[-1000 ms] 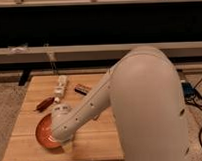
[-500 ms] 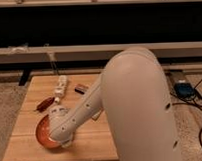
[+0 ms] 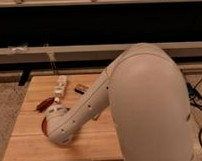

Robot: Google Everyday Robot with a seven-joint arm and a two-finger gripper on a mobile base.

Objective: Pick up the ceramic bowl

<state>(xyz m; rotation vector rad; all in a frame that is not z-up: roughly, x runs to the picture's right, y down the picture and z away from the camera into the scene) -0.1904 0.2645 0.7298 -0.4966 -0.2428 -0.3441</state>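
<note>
On the wooden bench [image 3: 32, 147], near its left front, the ceramic bowl [image 3: 44, 126] shows only an orange-red sliver. The arm's white wrist covers it, with the hand [image 3: 56, 112] over it; whether it grips, I cannot tell.

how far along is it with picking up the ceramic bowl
Done: the arm has reached down over the ceramic bowl at the wooden table's front left. In hand: the gripper sits at the bowl, its wrist hiding most of it, so a grasp can't be confirmed. Left: lifting; the bowl's visible rim looks level with the tabletop.
</note>
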